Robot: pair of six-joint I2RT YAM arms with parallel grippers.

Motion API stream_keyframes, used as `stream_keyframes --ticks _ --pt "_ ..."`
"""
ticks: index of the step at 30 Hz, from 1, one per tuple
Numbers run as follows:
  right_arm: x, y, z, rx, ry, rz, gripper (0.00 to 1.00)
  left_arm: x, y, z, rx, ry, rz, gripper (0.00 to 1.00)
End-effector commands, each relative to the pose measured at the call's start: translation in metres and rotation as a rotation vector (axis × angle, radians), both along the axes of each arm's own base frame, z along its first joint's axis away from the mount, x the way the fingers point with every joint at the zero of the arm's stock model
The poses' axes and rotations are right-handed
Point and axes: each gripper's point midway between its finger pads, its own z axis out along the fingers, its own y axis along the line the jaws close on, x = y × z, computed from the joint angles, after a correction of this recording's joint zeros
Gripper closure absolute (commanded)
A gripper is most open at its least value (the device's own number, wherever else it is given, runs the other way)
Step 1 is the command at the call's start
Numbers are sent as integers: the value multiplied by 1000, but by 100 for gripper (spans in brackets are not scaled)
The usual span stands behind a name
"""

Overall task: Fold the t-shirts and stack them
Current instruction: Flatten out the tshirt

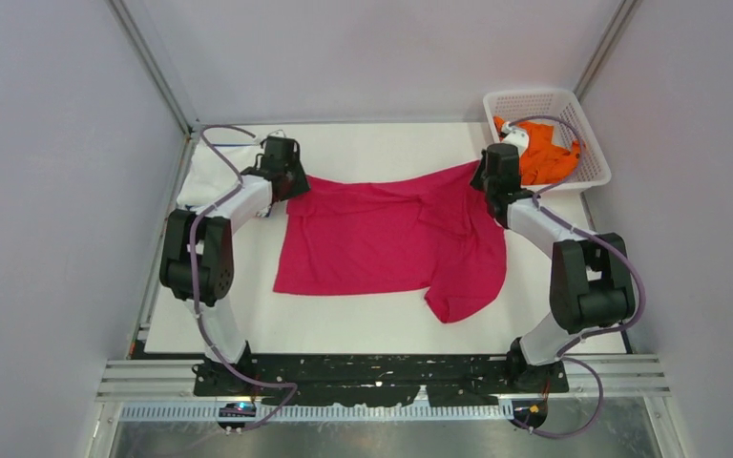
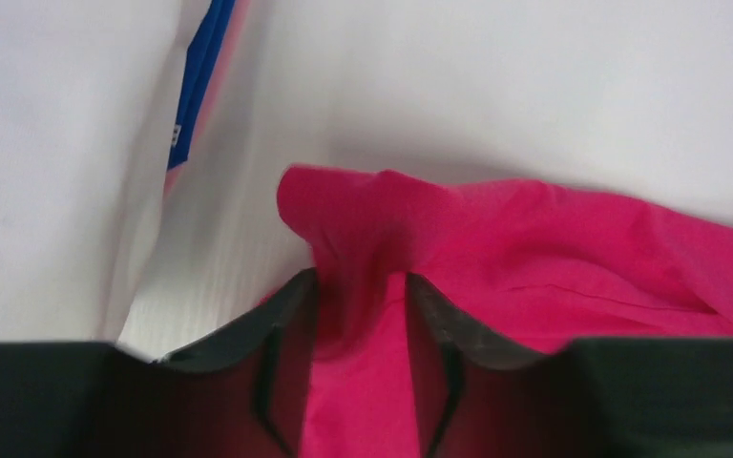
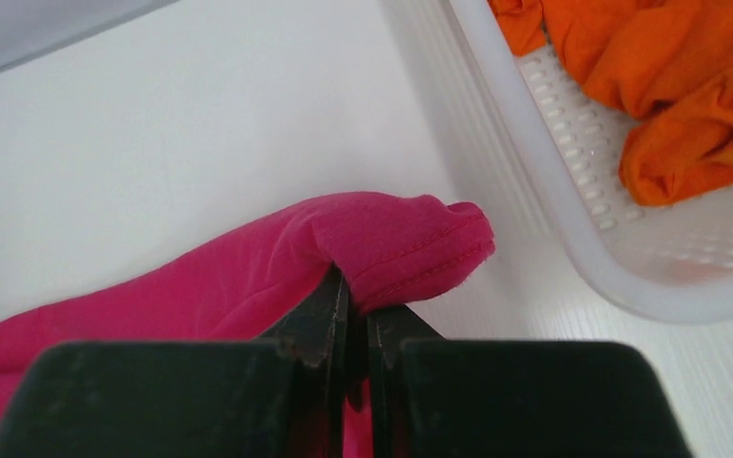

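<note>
The magenta-pink t-shirt (image 1: 382,243) lies spread across the middle of the table, its right part bunched and doubled over. My left gripper (image 1: 291,183) sits at its far left corner. In the left wrist view that gripper (image 2: 360,279) has its jaws parted, with a loose ridge of the magenta cloth (image 2: 534,248) between them. My right gripper (image 1: 489,183) is at the far right corner. The right wrist view shows it (image 3: 358,286) shut on the hemmed edge of the magenta t-shirt (image 3: 401,239). An orange t-shirt (image 1: 546,160) (image 3: 687,86) lies crumpled in the basket.
The white lattice basket (image 1: 534,95) (image 3: 554,200) stands at the far right corner, close beside my right gripper. A folded white t-shirt (image 1: 205,176) (image 2: 48,143) lies at the far left, with a blue folded edge (image 2: 200,76) showing under it.
</note>
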Motion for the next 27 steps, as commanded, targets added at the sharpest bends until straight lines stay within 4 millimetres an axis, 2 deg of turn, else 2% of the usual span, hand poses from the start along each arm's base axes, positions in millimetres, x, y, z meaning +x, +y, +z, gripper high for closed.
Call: stream_keyframes --ticks 1,2,3,4,5,6,8,9,10,11,12,13,14,15,16,17,18,19,20,23,24,25,27 --pt "36 -8 38 -10 -80 -50 78 18 9 15 31 8 13 33" --pt "33 -11 25 -26 -19 -63 49 20 7 23 28 0 0 9" --pt "37 -12 34 -20 -26 -78 24 22 5 32 22 -8 -8 2" --pt "35 -15 33 -26 3 -91 16 21 3 42 10 -18 -18 1" --pt "32 -15 32 -26 15 -91 3 20 1 53 -2 -34 -28 0" --pt "26 -14 35 -24 20 -83 1 16 -1 65 -15 -55 -37 0" --pt "12 -15 42 -17 15 -75 4 2 0 82 -34 -88 -42 0" --pt "3 -16 57 -12 -15 -75 4 -12 3 91 -42 -103 -39 0" --pt "-8 -17 51 -12 1 -78 4 -25 5 82 -42 -80 -31 0" --pt "-18 -18 66 2 -31 -76 4 -42 9 90 -49 -95 -22 0" --pt "-32 -19 53 12 5 -77 4 -59 13 87 -49 -90 -8 0" --pt "-45 -14 64 40 -8 -41 5 -78 17 79 -48 -70 6 0" --pt "-58 -10 50 49 27 -7 5 -96 19 73 -51 -60 15 0" --pt "-71 4 57 93 17 78 5 -116 19 62 -53 -41 12 0" --pt "-87 13 39 125 57 120 5 -133 18 52 -60 -31 8 1" --pt "-101 37 46 201 42 247 5 -149 15 43 -73 -21 -2 0" --pt "-118 48 25 258 90 289 5 -162 10 35 -91 -11 -22 0" --pt "-133 68 27 322 94 390 5 -173 4 28 -116 -2 -48 0" --pt "-151 80 10 370 154 438 5 -183 -2 21 -143 12 -73 0" --pt "-193 116 -20 351 291 542 5 -199 -17 9 -222 17 -133 0" --pt "-200 119 -29 326 318 543 5 -200 -20 7 -240 8 -144 0" --pt "-212 132 -37 310 357 583 4 -202 -22 5 -256 2 -149 0" --pt "-223 139 -55 306 418 586 5 -203 -27 2 -281 -6 -175 0"
